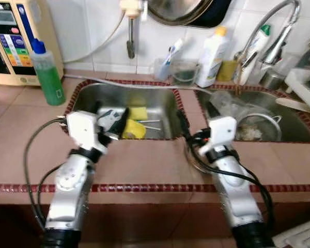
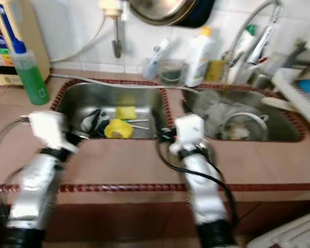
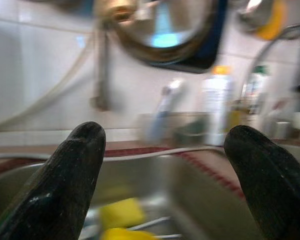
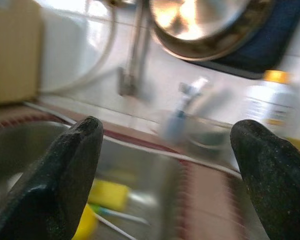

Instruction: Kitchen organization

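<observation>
A double steel sink is set in a pink tiled counter. The left sink (image 1: 88,95) holds a yellow cup (image 1: 133,129) on its side, a yellow sponge (image 1: 138,112) and thin utensils (image 1: 152,124). My left gripper (image 1: 111,116) hovers open over this sink's front edge, close to the cup; the left wrist view looks between its fingertips (image 3: 82,145) at the sponge (image 3: 121,212). My right gripper (image 1: 196,116) is open above the divider between the sinks, nothing between its fingers (image 4: 75,155). The right sink (image 1: 299,129) holds a metal strainer (image 1: 256,126) and clear plastic.
A green soap bottle (image 1: 46,75) and a beige water purifier (image 1: 10,41) stand at the back left. A white bottle (image 1: 212,57), a toothbrush cup (image 1: 165,64) and the faucet (image 1: 279,31) line the back wall. A pan (image 1: 186,10) hangs above. A dish rack (image 1: 305,85) sits far right.
</observation>
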Tool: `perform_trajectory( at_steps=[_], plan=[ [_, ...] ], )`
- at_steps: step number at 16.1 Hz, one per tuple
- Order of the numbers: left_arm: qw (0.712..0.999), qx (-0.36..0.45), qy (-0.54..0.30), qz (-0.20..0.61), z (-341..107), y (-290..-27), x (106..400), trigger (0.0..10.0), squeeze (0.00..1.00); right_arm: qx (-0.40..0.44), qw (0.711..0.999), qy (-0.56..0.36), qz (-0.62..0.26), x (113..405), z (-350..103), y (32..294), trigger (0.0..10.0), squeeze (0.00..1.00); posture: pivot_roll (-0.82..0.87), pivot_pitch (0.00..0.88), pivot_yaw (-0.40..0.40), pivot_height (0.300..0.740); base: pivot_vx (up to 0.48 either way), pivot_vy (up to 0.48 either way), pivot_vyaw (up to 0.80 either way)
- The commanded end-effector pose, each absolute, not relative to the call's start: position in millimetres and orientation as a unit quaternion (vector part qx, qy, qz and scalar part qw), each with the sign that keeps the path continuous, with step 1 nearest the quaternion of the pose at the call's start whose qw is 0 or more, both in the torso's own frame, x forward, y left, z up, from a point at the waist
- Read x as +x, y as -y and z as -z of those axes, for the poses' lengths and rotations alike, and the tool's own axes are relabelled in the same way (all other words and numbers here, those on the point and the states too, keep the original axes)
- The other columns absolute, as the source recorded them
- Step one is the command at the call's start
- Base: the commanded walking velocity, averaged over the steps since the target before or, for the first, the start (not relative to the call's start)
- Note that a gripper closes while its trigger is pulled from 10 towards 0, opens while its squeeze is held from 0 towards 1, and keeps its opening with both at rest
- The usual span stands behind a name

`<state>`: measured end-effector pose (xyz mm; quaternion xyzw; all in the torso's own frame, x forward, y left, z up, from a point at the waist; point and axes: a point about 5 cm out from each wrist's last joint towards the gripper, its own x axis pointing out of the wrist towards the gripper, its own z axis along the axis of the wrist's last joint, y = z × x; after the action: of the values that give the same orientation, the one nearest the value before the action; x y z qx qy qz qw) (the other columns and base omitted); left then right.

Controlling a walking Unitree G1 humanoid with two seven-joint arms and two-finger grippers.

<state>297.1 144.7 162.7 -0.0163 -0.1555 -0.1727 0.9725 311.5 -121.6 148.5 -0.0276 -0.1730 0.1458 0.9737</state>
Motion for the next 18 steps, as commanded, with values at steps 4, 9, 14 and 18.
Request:
perform_trajectory(
  at_steps=[4, 9, 14, 18],
  plan=[
    [0.971, -0.006, 0.162, 0.178, -169, -148, 297, 10.0, 0.0, -0.024, 0.97, 0.188, -0.15, 312, -156, 117, 10.0, 0.0, 0.1, 0.0, -0.062, 0.74, 0.0, -0.42, 0.0],
    [0.966, 0.021, 0.142, 0.213, -168, -139, 296, 10.0, 0.0, 0.007, 0.981, 0.168, -0.101, 313, -150, 133, 10.0, 0.0, 0.09, 0.0, -0.058, 0.74, 0.0, -0.151, 0.0],
    [0.941, 0.087, 0.101, 0.311, -170, -109, 284, 10.0, 0.0, 0.076, 0.989, 0.122, -0.021, 309, -135, 164, 10.0, 0.0, 0.05, 0.0, -0.042, 0.74, 0.0, 0.0, 0.0],
    [0.926, 0.116, 0.062, 0.353, -164, -89, 272, 10.0, 0.0, 0.081, 0.993, 0.087, 0.012, 310, -131, 179, 10.0, 0.0, 0.04, 0.0, -0.024, 0.74, 0.0, 0.0, 0.0]
  ],
)
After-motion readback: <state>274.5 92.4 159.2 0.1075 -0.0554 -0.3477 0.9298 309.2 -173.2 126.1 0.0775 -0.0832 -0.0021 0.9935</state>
